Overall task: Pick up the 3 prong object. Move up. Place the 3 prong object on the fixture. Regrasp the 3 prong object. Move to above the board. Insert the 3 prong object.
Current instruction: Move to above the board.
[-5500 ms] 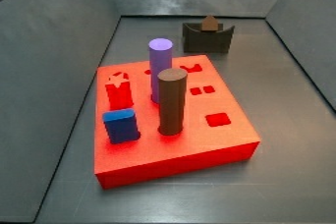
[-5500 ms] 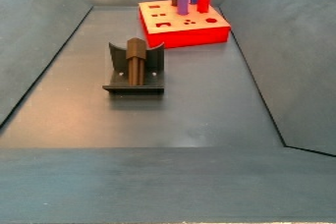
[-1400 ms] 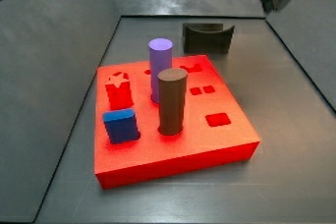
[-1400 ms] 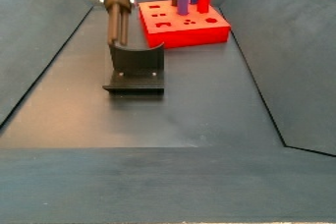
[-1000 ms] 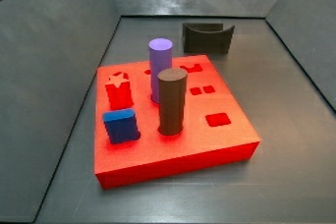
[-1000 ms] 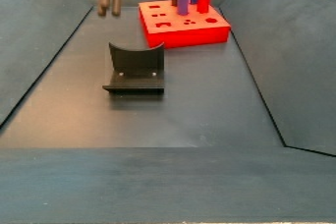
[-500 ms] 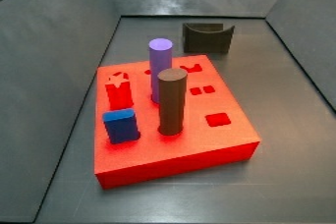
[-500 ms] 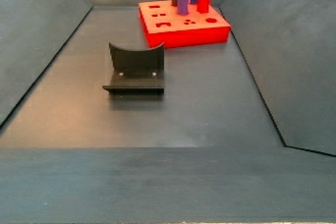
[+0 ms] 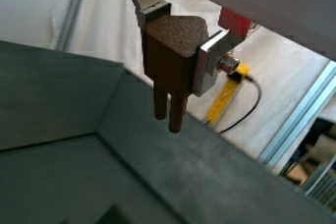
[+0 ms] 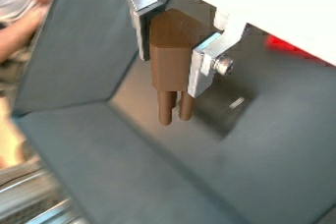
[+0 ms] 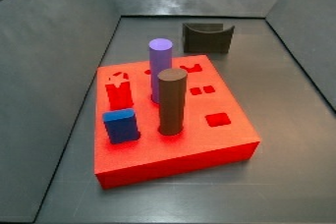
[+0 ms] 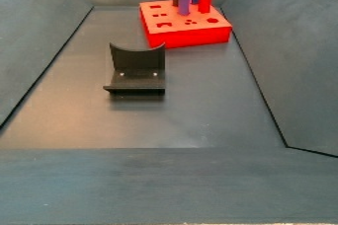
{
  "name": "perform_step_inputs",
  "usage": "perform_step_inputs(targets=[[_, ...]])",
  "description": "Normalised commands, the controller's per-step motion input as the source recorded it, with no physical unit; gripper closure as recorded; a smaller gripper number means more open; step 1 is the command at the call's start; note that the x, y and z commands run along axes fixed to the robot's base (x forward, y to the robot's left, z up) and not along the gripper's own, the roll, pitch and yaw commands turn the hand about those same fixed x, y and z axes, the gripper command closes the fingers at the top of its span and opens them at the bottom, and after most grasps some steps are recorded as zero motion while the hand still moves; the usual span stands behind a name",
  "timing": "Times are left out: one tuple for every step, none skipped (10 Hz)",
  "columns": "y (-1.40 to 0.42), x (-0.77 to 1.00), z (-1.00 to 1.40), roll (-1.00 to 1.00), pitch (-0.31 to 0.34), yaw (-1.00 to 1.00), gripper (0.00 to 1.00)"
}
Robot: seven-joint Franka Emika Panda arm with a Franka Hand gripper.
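High out of both side views, the gripper (image 9: 178, 43) clasps the small dark-brown 3 prong object (image 9: 172, 66), prongs down. Next call: travel above the large red cut-out board (image 11: 230, 146), then line up the insertion.

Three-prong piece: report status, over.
Pincer shut on three-prong piece, out of both side views. Prongs pointing down. Fixture bare. Board carries three pegs and a blue block.

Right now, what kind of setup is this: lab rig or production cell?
Likely a lab test rig: a grey walled bin holding a red board with cut-outs and a fixture. The gripper, seen only in the wrist views, holds the 3 prong object.
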Motion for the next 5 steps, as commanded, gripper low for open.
perform_step_inputs(targets=[[-1.00, -0.47, 0.05, -1.00, 0.016, -0.01, 1.00], [-1.00, -0.48, 0.05, -1.00, 0.015, 0.00, 1.00], [-1.00, -0.48, 0.05, -1.00, 0.010, 0.00, 1.00], [-1.00, -0.50, 0.05, -1.00, 0.004, 0.00, 1.00], [-1.00, -0.50, 0.05, -1.00, -0.001, 0.00, 1.00]])
